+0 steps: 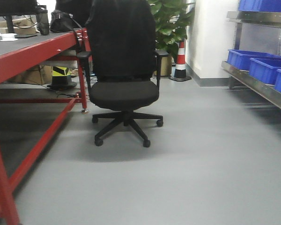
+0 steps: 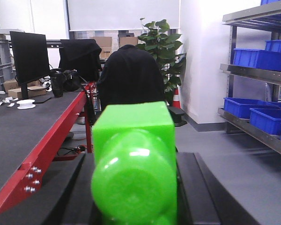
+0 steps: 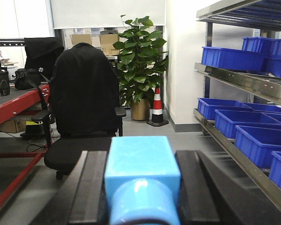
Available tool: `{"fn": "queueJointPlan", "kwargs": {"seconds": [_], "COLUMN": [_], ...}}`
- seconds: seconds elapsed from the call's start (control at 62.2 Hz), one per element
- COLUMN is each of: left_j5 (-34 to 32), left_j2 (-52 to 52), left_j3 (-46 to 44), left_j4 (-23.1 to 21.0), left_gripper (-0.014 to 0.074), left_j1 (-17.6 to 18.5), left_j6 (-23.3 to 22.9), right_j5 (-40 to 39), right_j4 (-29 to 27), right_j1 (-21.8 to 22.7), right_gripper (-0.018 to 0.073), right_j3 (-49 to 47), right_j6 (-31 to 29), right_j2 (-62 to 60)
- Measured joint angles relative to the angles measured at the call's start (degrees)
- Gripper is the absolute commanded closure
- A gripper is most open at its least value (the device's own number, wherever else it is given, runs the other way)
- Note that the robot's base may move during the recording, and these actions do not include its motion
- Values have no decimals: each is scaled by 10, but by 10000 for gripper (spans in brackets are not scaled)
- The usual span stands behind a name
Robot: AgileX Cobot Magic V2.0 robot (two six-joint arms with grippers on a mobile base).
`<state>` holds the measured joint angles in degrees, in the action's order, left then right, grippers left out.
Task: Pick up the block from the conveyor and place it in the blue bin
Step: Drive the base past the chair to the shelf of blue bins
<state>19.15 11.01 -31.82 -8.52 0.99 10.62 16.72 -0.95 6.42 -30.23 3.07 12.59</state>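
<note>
The chief risk from here is in the carry. The blue bins (image 1: pixel 264 68) sit on the shelf (image 1: pixel 253 82) at the far right, well apart from both tools, and the office chair (image 1: pixel 124 70) stands in the middle of the floor beside the red-framed counter (image 1: pixel 33 47). A swing towards the shelf could, I judge, clip the chair or the shelf's edge and jar a block loose. The smooth plastic also looks likely to slip if the grip is light. The left tool (image 2: pixel 136 157) appears closed on the green block (image 2: pixel 131 126), whose sides meet the dark fingers (image 2: pixel 79 187) on either hand. The right tool (image 3: pixel 141 152) likewise appears closed on the light blue block (image 3: pixel 143 178). The conveyor is not in view. The green block is bright and glossy, a square body with a rounded, domed end towards the camera that catches the light. The light blue one has the same shape, paler and more matt.
</note>
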Motion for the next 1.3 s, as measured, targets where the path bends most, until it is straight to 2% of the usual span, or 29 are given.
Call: {"fn": "queueJointPlan", "kwargs": {"seconds": [1.303], "left_j5": [0], "left_j2": [0], "left_j3": [0], "left_j4": [0], "left_gripper": [707], "left_j1": [0], "left_j6": [0], "right_j5": [0], "right_j4": [0], "right_j1": [0], "right_gripper": [721], "right_j3": [0], "right_j6": [0], "right_j2": [0]}}
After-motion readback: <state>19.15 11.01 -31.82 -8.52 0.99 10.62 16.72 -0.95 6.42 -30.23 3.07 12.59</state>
